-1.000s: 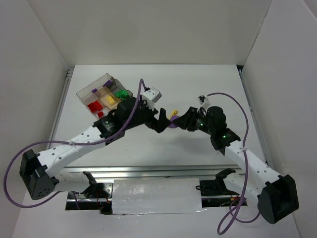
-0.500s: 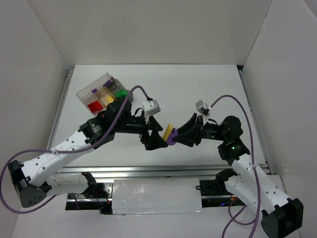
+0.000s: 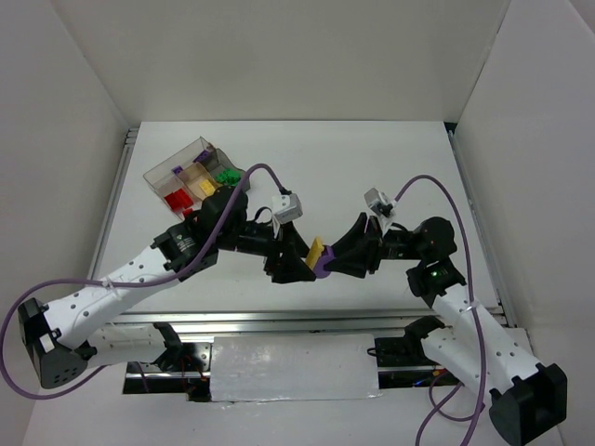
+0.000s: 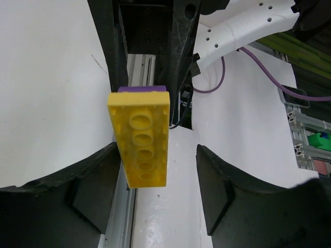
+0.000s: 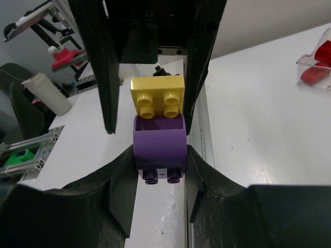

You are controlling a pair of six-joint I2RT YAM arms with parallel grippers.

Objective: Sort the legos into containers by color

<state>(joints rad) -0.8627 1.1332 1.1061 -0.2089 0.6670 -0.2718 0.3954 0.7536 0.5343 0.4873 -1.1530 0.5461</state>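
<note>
Closer now, left gripper (image 3: 297, 264) seemingly straddles legos (image 3: 317, 254) gripped by right gripper (image 3: 335, 264).

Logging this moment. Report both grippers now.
Left gripper: open around the yellow brick.
Right gripper: shut on the purple brick, yellow brick attached.

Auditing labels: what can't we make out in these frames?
- Top external: tray partly behind left arm; brick count too small.
- Left wrist: purple brick mostly hidden behind yellow brick.
- Right wrist: tray cut off at right edge.
- Left wrist: whether left gripper touches yellow brick, unclear.
</note>
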